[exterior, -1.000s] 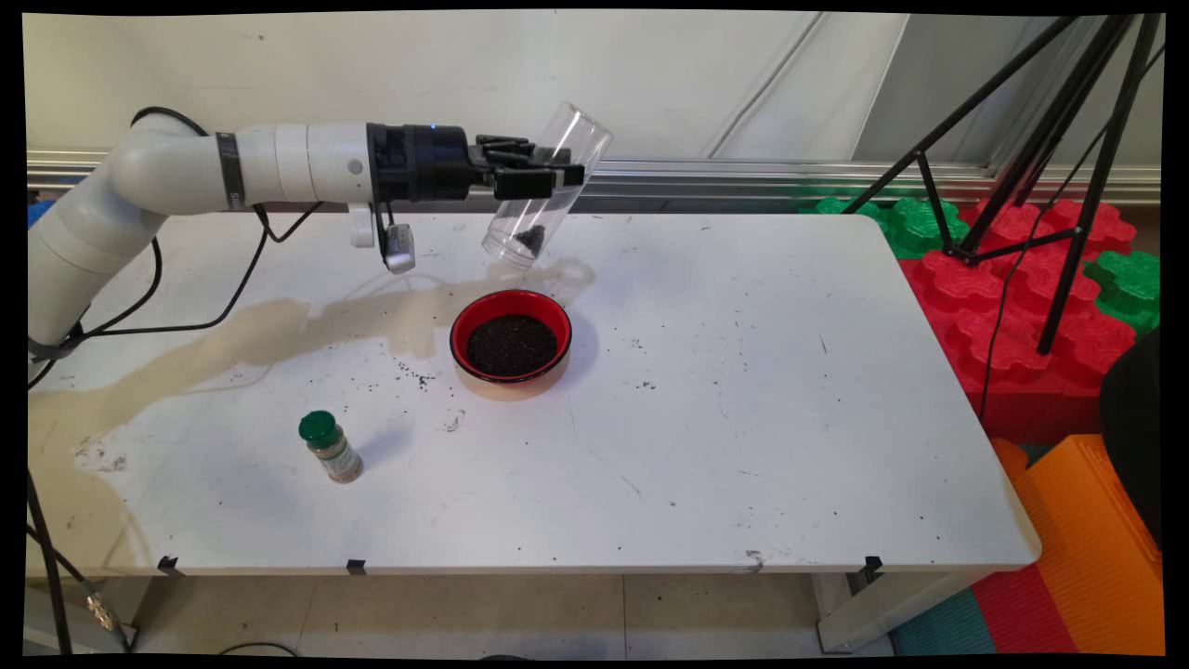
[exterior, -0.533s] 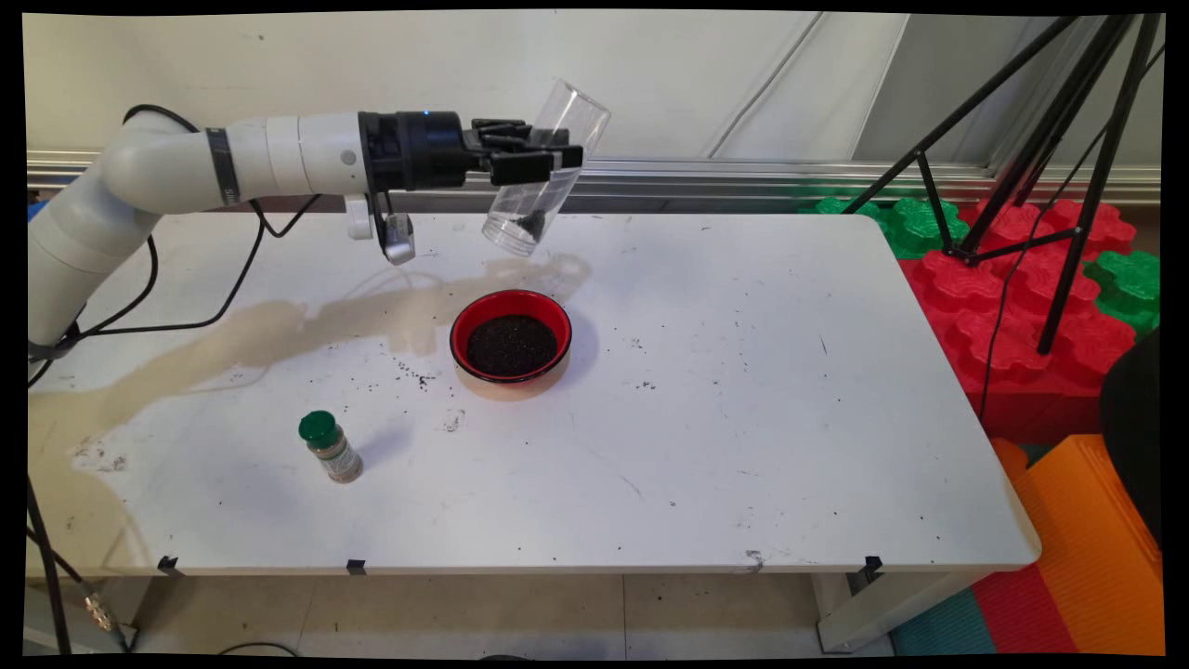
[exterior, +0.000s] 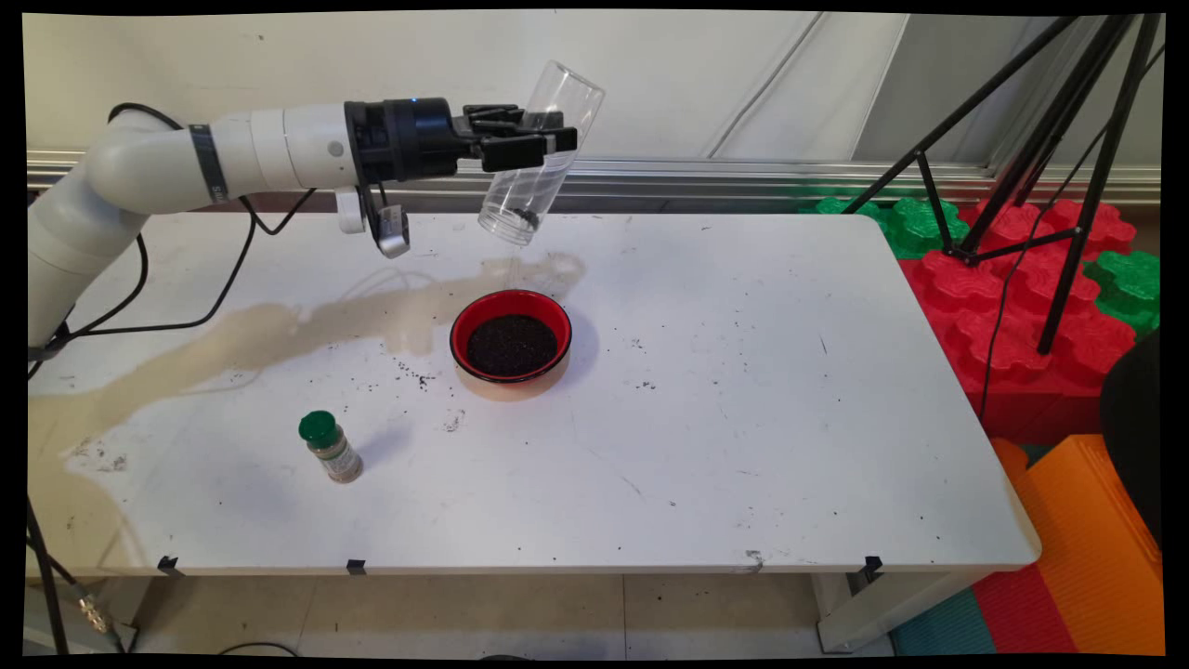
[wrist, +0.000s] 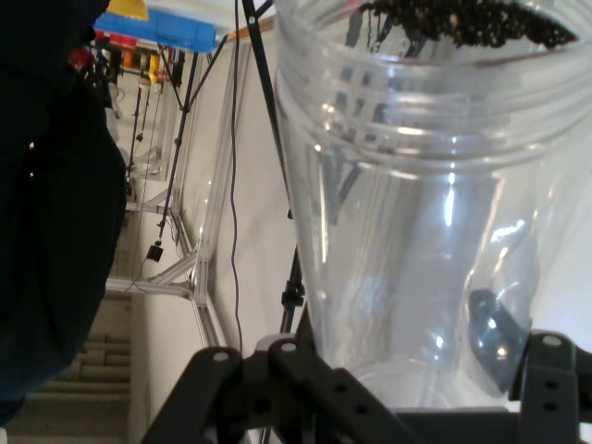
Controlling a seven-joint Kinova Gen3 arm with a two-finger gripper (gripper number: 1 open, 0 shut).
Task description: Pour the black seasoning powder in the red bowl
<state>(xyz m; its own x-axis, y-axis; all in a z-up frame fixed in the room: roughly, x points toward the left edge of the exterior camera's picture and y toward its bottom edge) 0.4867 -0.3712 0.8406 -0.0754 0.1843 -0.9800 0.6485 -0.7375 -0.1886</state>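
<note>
My gripper is shut on a clear plastic jar, held in the air over the table's far side. The jar tilts with its open mouth pointing down and left, and a little dark grain clings near the mouth. Below and toward the near side sits a red bowl filled with dark grains. In the hand view the jar fills the picture between the fingers, with dark grains at its threaded mouth.
A small spice bottle with a green cap stands near the table's front left. Loose grains lie scattered left of the bowl. Black tripod legs and red and green foam blocks stand beyond the table's right edge.
The arm has lifted the jar higher. The jar stands somewhat steeper now. Bowl and spice bottle have not moved.
</note>
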